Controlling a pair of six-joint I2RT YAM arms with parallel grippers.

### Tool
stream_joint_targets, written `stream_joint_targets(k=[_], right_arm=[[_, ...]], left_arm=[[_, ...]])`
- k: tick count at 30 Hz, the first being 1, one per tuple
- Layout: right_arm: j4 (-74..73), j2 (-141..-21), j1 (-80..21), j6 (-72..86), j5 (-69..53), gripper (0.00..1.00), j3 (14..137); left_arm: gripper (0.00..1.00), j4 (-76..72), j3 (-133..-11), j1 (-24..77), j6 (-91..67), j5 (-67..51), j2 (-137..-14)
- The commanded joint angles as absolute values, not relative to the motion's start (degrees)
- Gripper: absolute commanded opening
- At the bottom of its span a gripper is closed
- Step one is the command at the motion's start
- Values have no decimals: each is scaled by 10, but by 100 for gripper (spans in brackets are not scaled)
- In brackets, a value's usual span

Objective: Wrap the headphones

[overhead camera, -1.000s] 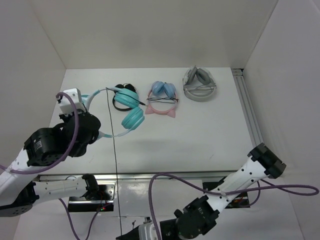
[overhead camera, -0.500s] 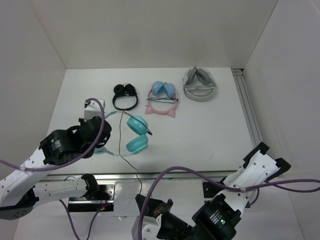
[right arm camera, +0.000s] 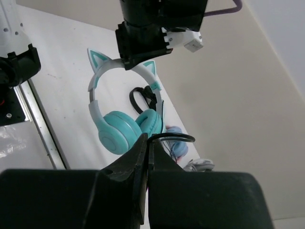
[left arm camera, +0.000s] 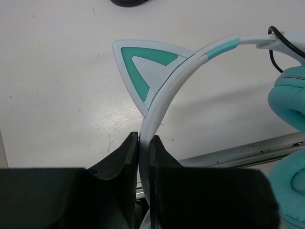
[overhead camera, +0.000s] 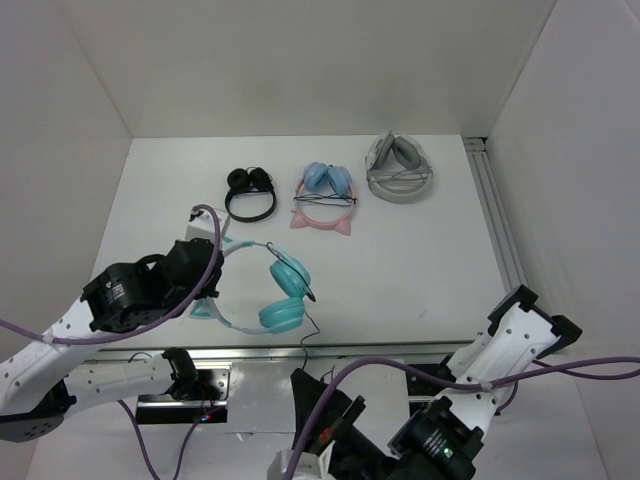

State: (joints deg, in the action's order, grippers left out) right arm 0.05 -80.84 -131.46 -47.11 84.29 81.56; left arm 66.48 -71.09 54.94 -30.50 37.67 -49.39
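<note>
The teal headphones point(overhead camera: 283, 296) hang tilted over the near-left part of the table, cups to the right. My left gripper point(left arm camera: 144, 143) is shut on their white headband point(left arm camera: 164, 102), just below one teal cat ear point(left arm camera: 143, 67). In the top view that gripper point(overhead camera: 208, 288) sits left of the cups. The thin black cable point(overhead camera: 311, 318) runs from the cups down past the table's front edge. My right gripper point(right arm camera: 148, 139) is shut on that cable point(right arm camera: 177, 137), in front of the table and looking back at the headphones point(right arm camera: 118, 130).
Along the back of the table lie a small black pair point(overhead camera: 250, 192), a pink-banded pair with light-blue cups point(overhead camera: 325, 197) and a grey pair point(overhead camera: 398, 170). A metal rail point(overhead camera: 495, 225) runs along the right side. White walls enclose the table.
My left gripper has carried the headphones from the back left toward the near edge and to the right. The right arm has swung in below the front edge, and the hanging cable is now shorter.
</note>
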Motion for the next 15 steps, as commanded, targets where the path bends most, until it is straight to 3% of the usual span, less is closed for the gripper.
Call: stream_joint_targets(k=[1,6,15], right_arm=[[65,-863,-1330,-539,909,0,852],[60,-853,-1341,-497,890,0,839],[-144,-859,-1347,-241,768,0,857]], left_arm=[[0,621,-784,548,-351,411,-492],[0,634,-881,548,-428,436,-499],[0,592,-953,548,-519,495,-489]])
